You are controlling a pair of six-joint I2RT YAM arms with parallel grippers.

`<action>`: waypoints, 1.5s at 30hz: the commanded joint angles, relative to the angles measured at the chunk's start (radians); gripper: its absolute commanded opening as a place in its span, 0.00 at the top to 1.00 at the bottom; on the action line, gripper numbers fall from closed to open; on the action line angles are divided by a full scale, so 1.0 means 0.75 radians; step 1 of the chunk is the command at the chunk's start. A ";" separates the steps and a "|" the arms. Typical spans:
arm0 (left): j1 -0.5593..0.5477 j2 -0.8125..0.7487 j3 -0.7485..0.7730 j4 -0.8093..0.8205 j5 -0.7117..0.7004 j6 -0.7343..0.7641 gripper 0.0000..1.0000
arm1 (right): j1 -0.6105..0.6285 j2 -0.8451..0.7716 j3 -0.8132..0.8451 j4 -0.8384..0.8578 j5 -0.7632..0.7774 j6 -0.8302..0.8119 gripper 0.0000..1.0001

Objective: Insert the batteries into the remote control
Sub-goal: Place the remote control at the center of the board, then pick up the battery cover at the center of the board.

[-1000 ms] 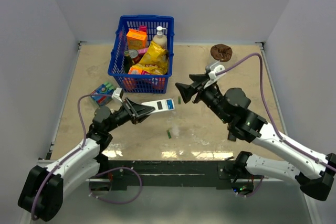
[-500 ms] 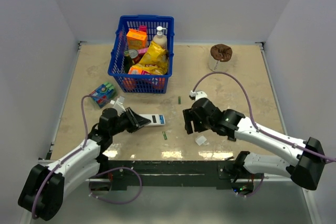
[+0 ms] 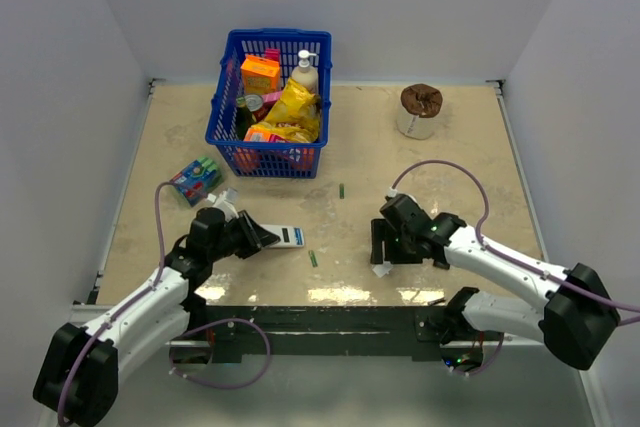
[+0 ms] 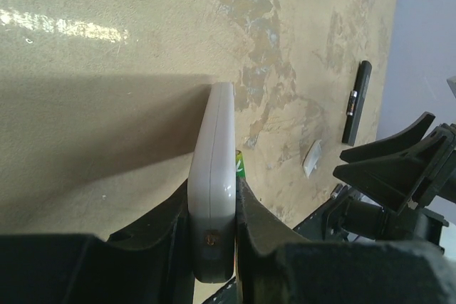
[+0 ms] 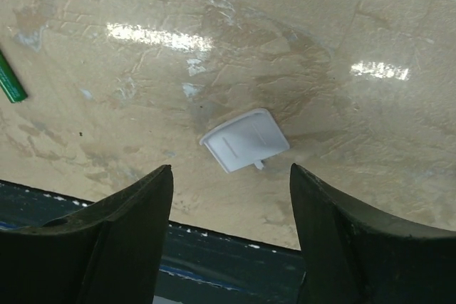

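The remote control (image 3: 285, 236) sits left of centre in the lower half of the top view. It is clamped edge-on between the fingers of my left gripper (image 4: 212, 208). One green battery (image 3: 313, 258) lies on the table (image 3: 450, 147) just to its lower right. A second battery (image 3: 341, 190) lies further up, near the middle. Right of centre, my right gripper (image 5: 231, 190) hangs spread wide, grasping nothing, with a small white cover piece (image 5: 244, 139) lying flat between its fingers. A blue basket (image 3: 222, 97) of groceries stands at the upper left.
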 commanded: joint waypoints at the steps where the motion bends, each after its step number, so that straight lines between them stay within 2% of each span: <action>1: -0.007 0.025 -0.048 -0.085 -0.032 0.091 0.97 | -0.007 0.037 -0.002 0.110 -0.019 0.102 0.33; 3: -0.007 0.025 -0.065 -0.096 -0.040 0.095 0.88 | -0.009 0.055 0.000 0.135 -0.029 0.143 0.36; 4: -0.007 0.023 -0.069 -0.106 -0.049 0.095 0.79 | -0.009 0.065 0.000 0.151 -0.029 0.155 0.37; 7: -0.007 0.021 -0.071 -0.151 -0.081 0.105 0.67 | -0.011 0.112 -0.006 0.155 0.004 0.204 0.43; 11: -0.007 0.025 -0.063 -0.230 -0.135 0.122 0.55 | -0.013 0.143 -0.016 0.163 0.045 0.278 0.52; 18: -0.007 0.076 -0.006 -0.325 -0.198 0.152 0.39 | -0.013 0.178 -0.012 0.182 0.065 0.321 0.55; 21: -0.007 0.090 0.029 -0.384 -0.247 0.144 0.21 | -0.013 0.202 -0.020 0.192 0.073 0.339 0.58; 24: -0.007 0.098 0.070 -0.449 -0.292 0.124 0.10 | -0.013 0.223 -0.031 0.208 0.073 0.349 0.59; 26: -0.007 0.096 0.113 -0.515 -0.316 0.112 0.07 | -0.011 0.241 -0.033 0.210 0.086 0.355 0.62; 27: -0.007 0.096 0.127 -0.535 -0.343 0.101 0.01 | -0.011 0.243 -0.031 0.212 0.092 0.360 0.64; 37: -0.007 -0.020 0.346 -0.819 -0.490 0.099 0.00 | -0.013 0.333 0.002 0.221 0.118 0.358 0.74; 42: -0.007 -0.157 0.436 -0.775 -0.497 0.207 0.01 | -0.011 0.376 0.027 0.219 0.110 0.331 0.81; 45: -0.007 -0.235 0.463 -0.710 -0.484 0.285 0.00 | -0.011 0.403 0.069 0.208 0.131 0.317 0.80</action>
